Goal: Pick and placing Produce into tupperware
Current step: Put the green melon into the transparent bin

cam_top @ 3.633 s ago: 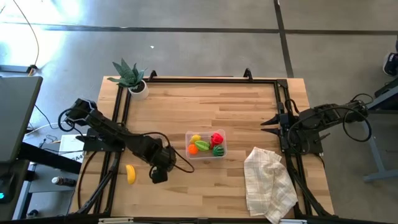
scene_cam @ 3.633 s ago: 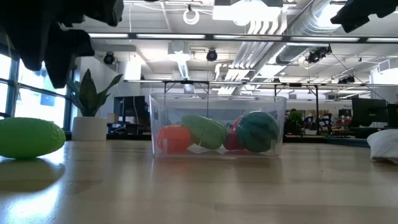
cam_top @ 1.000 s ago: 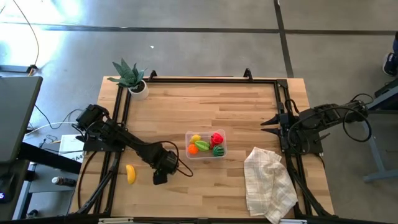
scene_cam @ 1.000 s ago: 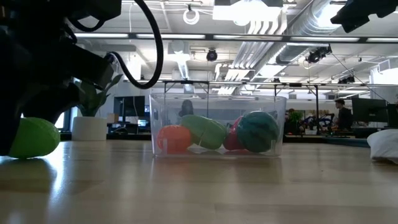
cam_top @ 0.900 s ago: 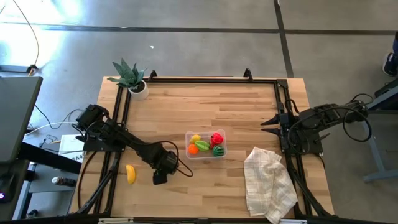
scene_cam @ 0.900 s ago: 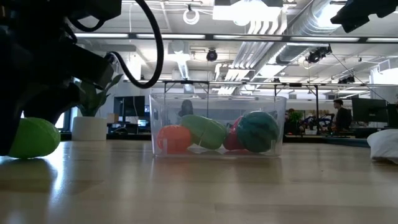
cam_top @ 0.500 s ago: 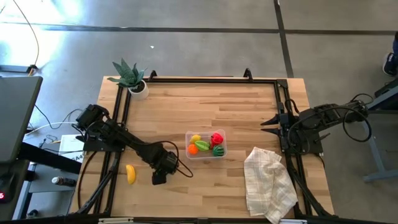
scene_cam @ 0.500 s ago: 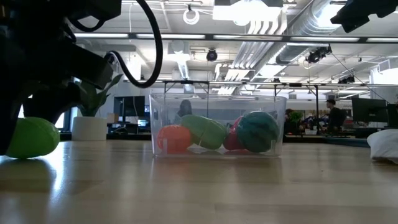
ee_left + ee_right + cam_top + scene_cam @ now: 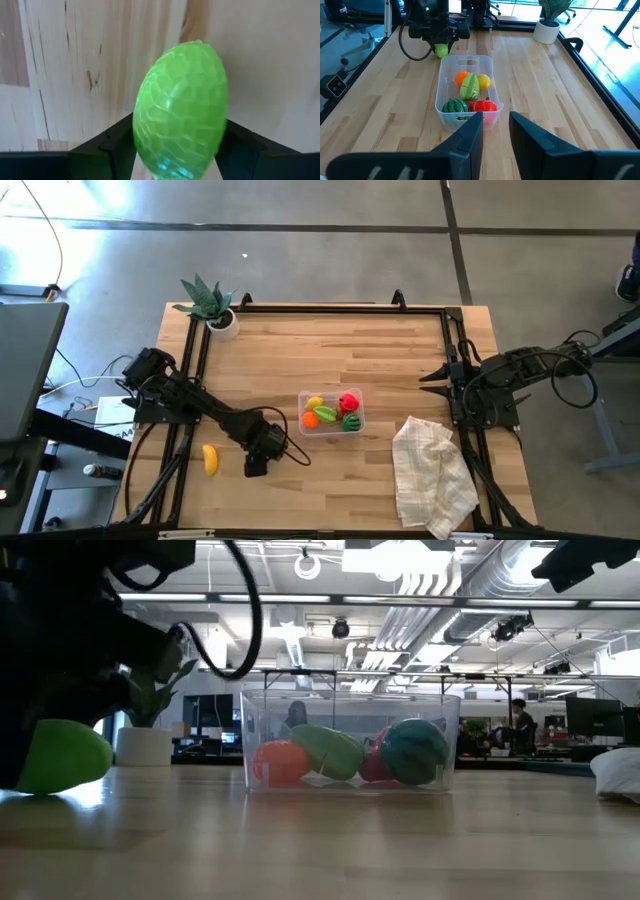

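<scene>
My left gripper [image 9: 256,463] points down at the table's near left, its two fingers closed around a bumpy light-green egg-shaped piece of produce [image 9: 181,107], which also shows in the low view [image 9: 62,758]. A yellow banana [image 9: 210,459] lies on the wood to its left. The clear tupperware [image 9: 331,429] stands mid-table, holding a lemon, an orange, a green piece, a red pepper and a striped watermelon [image 9: 455,106]. My right gripper [image 9: 496,131] hangs open at the table's right edge, raised, with nothing between its fingers. My left gripper pinches the green piece between its two fingers [image 9: 117,142], which sit on its two long flanks [image 9: 142,135]. The fingers come from above, pointing down, and lie across the piece. The piece lies on its side, low at the table top; I cannot tell if it is lifted clear.
A crumpled white checked cloth [image 9: 432,475] lies at the near right. A spiky potted plant [image 9: 210,302] stands at the far left corner. A black frame [image 9: 330,308] runs along the table's far and side edges. Bare wood lies between the left gripper and the tupperware.
My left arm has come down over the green piece. Between the fingers the green piece has shifted and turned a little toward the tupperware. The right arm and everything else have kept still.
</scene>
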Robot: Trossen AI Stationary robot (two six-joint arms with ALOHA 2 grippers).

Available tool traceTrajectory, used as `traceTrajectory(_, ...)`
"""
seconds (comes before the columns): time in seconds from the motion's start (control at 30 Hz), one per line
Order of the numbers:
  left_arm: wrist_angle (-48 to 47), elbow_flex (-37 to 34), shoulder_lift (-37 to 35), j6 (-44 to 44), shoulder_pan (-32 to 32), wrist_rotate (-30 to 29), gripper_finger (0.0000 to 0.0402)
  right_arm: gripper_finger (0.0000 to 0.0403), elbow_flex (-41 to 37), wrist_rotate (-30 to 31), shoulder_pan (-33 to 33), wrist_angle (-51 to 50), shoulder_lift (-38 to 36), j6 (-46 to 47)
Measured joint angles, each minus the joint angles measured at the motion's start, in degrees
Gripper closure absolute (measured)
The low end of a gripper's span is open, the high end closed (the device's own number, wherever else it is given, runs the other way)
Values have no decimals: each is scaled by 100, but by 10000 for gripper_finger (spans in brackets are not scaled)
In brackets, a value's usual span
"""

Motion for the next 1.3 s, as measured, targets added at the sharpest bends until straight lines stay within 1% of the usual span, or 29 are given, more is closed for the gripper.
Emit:
traceTrajectory(0.17,7,-9,6,0,-1,0,181,318,0,0,0,0,0,0)
traceTrajectory(0.4,21,-9,4,0,-1,65,190,318,0,0,0,1,0,0)
traceTrajectory(0.9,133,1,-4,22,-1,74,190,318,0,0,0,2,0,-1)
traceTrajectory(1.13,103,281,-7,222,-1,13,190,318,0,0,0,2,-1,0)
traceTrajectory(1.3,-202,641,-9,358,-1,-183,190,318,0,0,0,1,0,0)
